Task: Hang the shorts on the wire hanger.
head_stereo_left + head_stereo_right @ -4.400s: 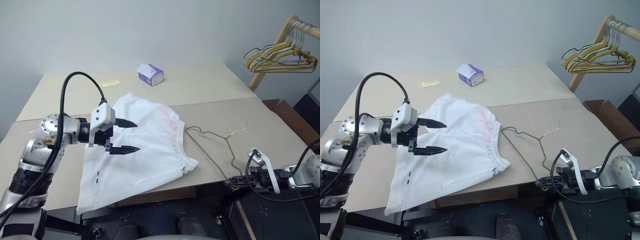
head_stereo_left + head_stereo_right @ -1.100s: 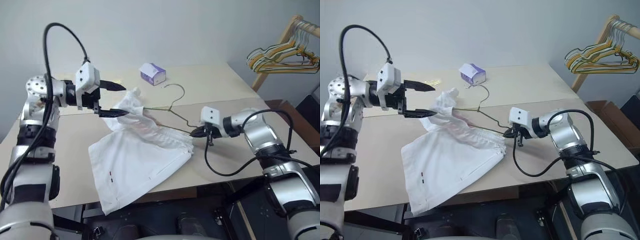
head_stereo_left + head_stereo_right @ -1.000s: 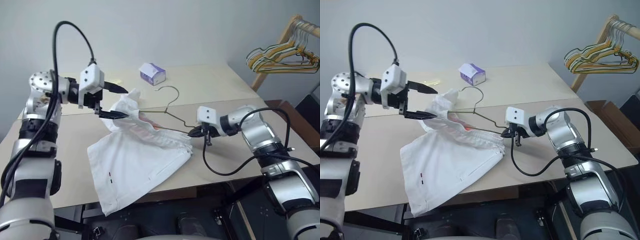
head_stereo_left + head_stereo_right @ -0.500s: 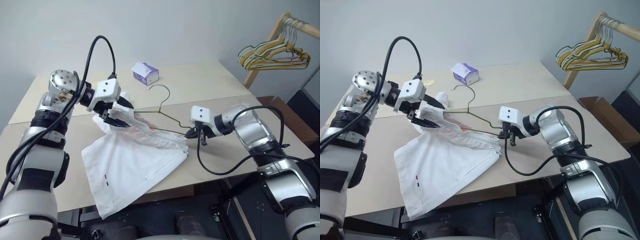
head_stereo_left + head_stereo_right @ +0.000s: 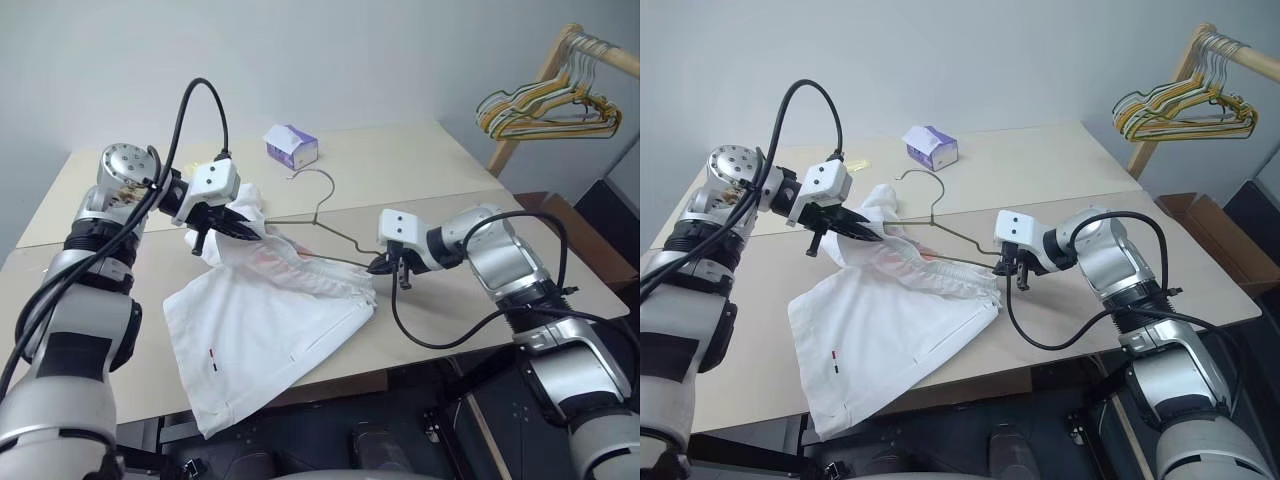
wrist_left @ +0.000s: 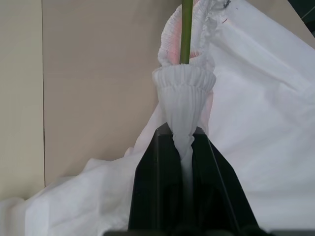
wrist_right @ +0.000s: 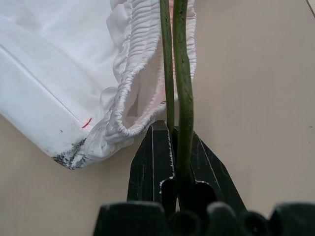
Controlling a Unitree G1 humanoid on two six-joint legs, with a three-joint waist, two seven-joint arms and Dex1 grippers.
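The shorts (image 5: 265,325) lie spread on the beige desk (image 5: 420,170), with the gathered waistband end lifted off the surface toward the far side. The left gripper (image 6: 183,147) has its two black fingers pressed together on a bunched fold of that waistband, holding it raised above the desk. The wire hanger (image 5: 335,243) is threaded into the waistband opening: its olive-green wire runs from inside the gathered fabric out past the near corner of the shorts, and its hook (image 5: 312,176) curves up behind the shorts, clear of the desk. The right gripper (image 7: 177,140) is clamped shut on the hanger's wire just beside the waistband corner, where the fabric carries a dark smudge.

Behind the shorts, well apart, a small purple-and-white tissue box (image 5: 291,146) sits on the far half of the desk, and a small pale yellow item (image 5: 857,163) lies near the left arm's cable. To the right of the desk, a wooden rack (image 5: 540,72) holds a cluster of yellow, orange and green hangers (image 5: 545,107). Nothing stands between the grippers and the shorts.
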